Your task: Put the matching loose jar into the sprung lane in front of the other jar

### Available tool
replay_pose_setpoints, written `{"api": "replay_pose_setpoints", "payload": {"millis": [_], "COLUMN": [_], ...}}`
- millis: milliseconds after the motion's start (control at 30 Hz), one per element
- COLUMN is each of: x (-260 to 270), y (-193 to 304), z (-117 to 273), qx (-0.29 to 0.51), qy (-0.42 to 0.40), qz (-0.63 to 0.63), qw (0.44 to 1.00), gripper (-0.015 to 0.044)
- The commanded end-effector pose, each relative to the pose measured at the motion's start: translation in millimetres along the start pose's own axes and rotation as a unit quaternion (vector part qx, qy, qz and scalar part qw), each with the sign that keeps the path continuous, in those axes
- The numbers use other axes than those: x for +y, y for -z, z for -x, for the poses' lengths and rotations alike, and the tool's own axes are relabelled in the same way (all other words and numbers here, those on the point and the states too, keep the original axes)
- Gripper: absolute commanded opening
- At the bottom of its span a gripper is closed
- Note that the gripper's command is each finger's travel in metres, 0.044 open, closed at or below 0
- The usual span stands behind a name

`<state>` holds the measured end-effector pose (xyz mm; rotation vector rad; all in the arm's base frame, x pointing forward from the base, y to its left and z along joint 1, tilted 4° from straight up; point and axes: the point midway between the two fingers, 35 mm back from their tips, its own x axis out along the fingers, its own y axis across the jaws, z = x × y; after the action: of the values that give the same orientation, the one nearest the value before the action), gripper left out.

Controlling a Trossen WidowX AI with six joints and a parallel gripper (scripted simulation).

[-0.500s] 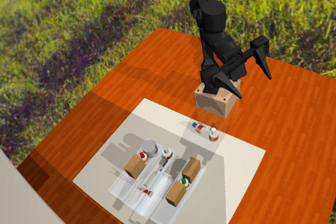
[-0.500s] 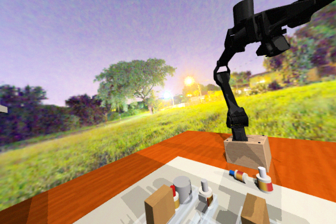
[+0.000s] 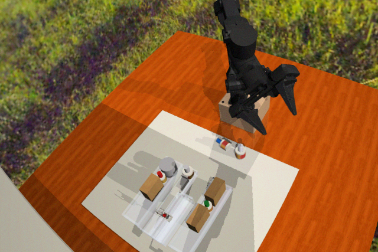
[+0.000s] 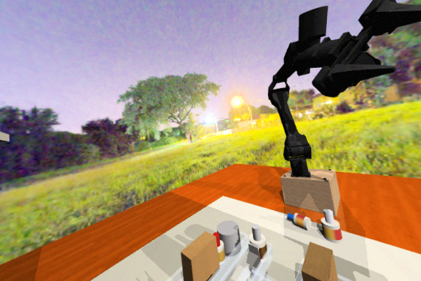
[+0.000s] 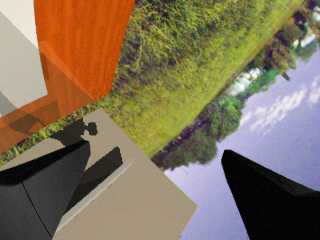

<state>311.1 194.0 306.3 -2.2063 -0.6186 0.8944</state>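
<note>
My gripper (image 3: 280, 124) (image 4: 407, 42) (image 5: 157, 152) is wide open and empty, high above the table and well away from the jars. A white jar with a pale grey cap (image 3: 187, 172) (image 4: 257, 241) stands in the middle clear lane, next to a dark grey plate (image 3: 184, 183). A loose jar with a pale grey cap and a red-orange label (image 3: 240, 153) (image 4: 332, 232) stands upright near the arm's base. A loose blue-capped jar (image 3: 225, 144) (image 4: 302, 221) lies on its side beside it. Label matches are hard to tell.
In the left lane are a brown box (image 3: 151, 186) (image 4: 200, 256), a red-capped jar (image 3: 161, 176) and a grey cylinder (image 3: 168, 166) (image 4: 228, 237). In the right lane a green-capped jar (image 3: 208, 205) stands between two brown boxes. A small red-and-grey part (image 3: 164, 214) sits mid-rack.
</note>
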Motion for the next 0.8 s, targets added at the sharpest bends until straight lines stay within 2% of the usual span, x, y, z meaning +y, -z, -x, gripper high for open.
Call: {"api": "replay_pose_setpoints", "payload": {"millis": [0,367,767], "x": [66,120,177], "y": [-36,-71,-113], "z": [-20,-25,-15], "qx": [-0.022,0.017,0.123], "qy": [-0.117,-0.223,-0.316], "qz": [-0.301,-0.553,-0.755], "qw": [0.946,0.802,0.561], "gripper": [0.0440,0.0440,0.0440]}}
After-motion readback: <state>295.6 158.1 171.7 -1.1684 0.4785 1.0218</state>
